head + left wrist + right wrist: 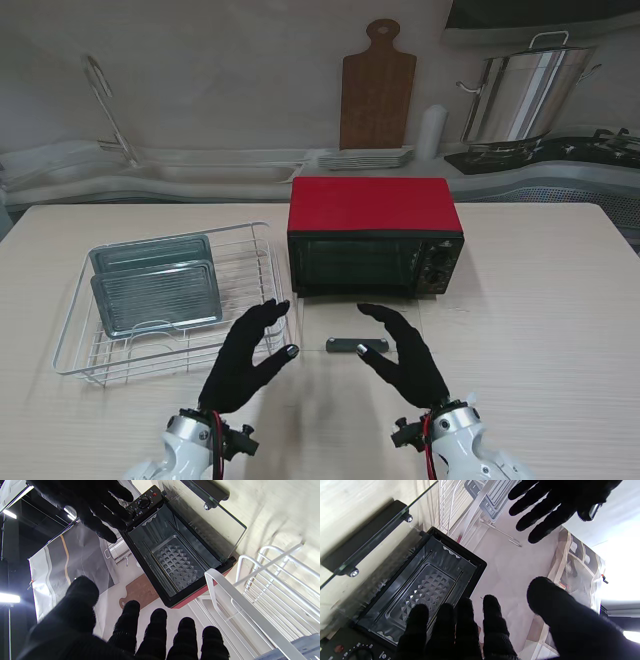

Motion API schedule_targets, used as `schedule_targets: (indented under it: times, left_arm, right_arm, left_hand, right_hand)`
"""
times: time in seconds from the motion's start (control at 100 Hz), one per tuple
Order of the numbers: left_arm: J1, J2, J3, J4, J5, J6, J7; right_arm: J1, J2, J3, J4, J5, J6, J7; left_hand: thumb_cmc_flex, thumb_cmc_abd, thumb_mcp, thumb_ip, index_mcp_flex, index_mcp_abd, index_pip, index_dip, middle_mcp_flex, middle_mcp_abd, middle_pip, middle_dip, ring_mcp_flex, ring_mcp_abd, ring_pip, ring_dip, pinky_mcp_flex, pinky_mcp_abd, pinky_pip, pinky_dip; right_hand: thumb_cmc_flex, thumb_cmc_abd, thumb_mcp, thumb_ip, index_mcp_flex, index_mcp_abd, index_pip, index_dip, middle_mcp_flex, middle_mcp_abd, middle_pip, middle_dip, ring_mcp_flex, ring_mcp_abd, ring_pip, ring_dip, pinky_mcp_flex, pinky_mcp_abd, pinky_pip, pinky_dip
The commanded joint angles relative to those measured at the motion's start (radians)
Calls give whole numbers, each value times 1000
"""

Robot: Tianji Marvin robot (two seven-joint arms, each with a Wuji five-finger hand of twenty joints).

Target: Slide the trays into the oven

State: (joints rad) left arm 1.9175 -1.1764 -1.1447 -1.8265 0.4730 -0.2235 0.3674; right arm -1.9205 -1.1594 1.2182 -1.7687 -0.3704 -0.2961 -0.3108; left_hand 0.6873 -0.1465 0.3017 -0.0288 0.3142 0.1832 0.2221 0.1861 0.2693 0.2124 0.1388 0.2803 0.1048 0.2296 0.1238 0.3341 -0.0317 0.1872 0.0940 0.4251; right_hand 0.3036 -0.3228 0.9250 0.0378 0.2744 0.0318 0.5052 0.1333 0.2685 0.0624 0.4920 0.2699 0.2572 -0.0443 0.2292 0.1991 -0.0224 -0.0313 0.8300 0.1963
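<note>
A red-topped oven [374, 233] stands mid-table with its glass door [372, 330] folded flat toward me, black handle [357, 346] at the near edge. The wrist views show its dark cavity [175, 562] [420, 590] with a patterned floor. Two grey trays [156, 288] lean upright in a white wire rack [160, 350] left of the oven. My left hand [246, 357] hovers open between rack and door. My right hand [405, 355] hovers open over the door's near right part. Neither holds anything.
Behind the table runs a counter with a wooden cutting board [377, 90], stacked plates [366, 158], a steel pot [520, 95] and a sink faucet [105, 105]. The oven's knobs [446, 262] sit on its right front.
</note>
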Motion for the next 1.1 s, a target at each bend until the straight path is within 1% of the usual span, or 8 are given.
schedule_targets:
  times: [0.0, 0.09, 0.19, 0.26, 0.33, 0.58, 0.84, 1.09]
  left_arm:
    - [22, 2, -21, -30, -4, 1, -23]
    - [46, 4, -56, -57, 3, 13, -32]
    - [73, 2, -100, -93, 1, 35, -27]
    - [89, 4, -141, -115, 33, 52, -24]
    - [103, 7, -188, -137, 69, 75, -29]
    - [118, 22, -366, -192, 114, 138, -133]
    - [46, 41, -501, -191, 175, 206, -255]
    - [-67, 68, -563, -125, 248, 271, -378]
  right_arm:
    - [-3, -9, -2, 6, -38, 8, 28]
    - [1, -9, -3, 18, -27, -3, 34]
    - [2, -10, -5, 24, -15, -6, 37]
    - [2, -9, -4, 27, -10, -6, 43]
    - [1, -9, -2, 29, -3, -6, 48]
    - [-1, -9, 7, 27, 12, -5, 55]
    - [-5, -9, 12, 19, 15, 2, 57]
    - [-9, -8, 20, 10, 16, 10, 63]
  left_hand:
    - [8, -11, 6, 9, 2, -13, 10, 12, -6, -4, -11, 8, -13, -6, -18, 19, -7, -3, 14, 25]
    - [10, -10, 7, 9, 1, -13, 13, 14, -8, -4, -9, 10, -14, -4, -17, 21, 0, 9, 22, 33]
    - [22, -16, 12, 9, 14, -7, 20, 18, 2, 2, -5, 13, -9, 5, -13, 24, 11, 27, 35, 45]
    - [25, -17, 14, 8, 18, -8, 22, 21, 8, 0, -1, 16, -1, 10, -7, 28, 23, 41, 48, 58]
    - [24, -22, 23, 8, 17, -10, 39, 38, 10, 0, 10, 29, 10, 23, 13, 49, 35, 62, 76, 101]
    - [28, -29, 36, 8, 10, -12, 69, 70, 17, -2, 33, 52, 18, 32, 45, 83, 49, 70, 96, 150]
    - [26, -27, 38, 9, -3, -21, 121, 122, 33, -8, 57, 79, 31, 35, 79, 112, 62, 71, 98, 181]
    - [25, -26, 38, 10, -35, -35, 210, 207, 48, -19, 107, 122, 44, 48, 149, 169, 73, 77, 153, 239]
  right_hand:
    - [7, -16, 16, -21, -31, -33, 6, -6, -34, -57, -11, -8, -50, -68, -37, -24, -21, -77, -47, -30]
    - [10, -20, 18, -27, -39, -42, 7, -9, -41, -79, -23, -15, -58, -99, -67, -41, -26, -117, -65, -42]
    - [11, -21, 21, -31, -40, -42, 8, -11, -37, -81, -32, -19, -51, -102, -88, -54, -25, -117, -73, -48]
    - [11, -18, 19, -33, -40, -41, 8, -12, -39, -79, -34, -19, -50, -100, -90, -55, -25, -118, -74, -50]
    - [13, -17, 16, -35, -41, -39, 8, -12, -39, -78, -35, -20, -48, -97, -93, -57, -26, -113, -75, -51]
    - [17, -17, 14, -38, -40, -36, 7, -15, -39, -77, -36, -20, -48, -96, -98, -60, -25, -113, -77, -54]
    - [18, -16, 12, -39, -39, -32, 6, -17, -41, -75, -37, -20, -47, -93, -99, -60, -24, -114, -74, -54]
    - [20, -16, 11, -39, -37, -30, 6, -18, -42, -73, -36, -19, -47, -92, -97, -59, -24, -114, -71, -54]
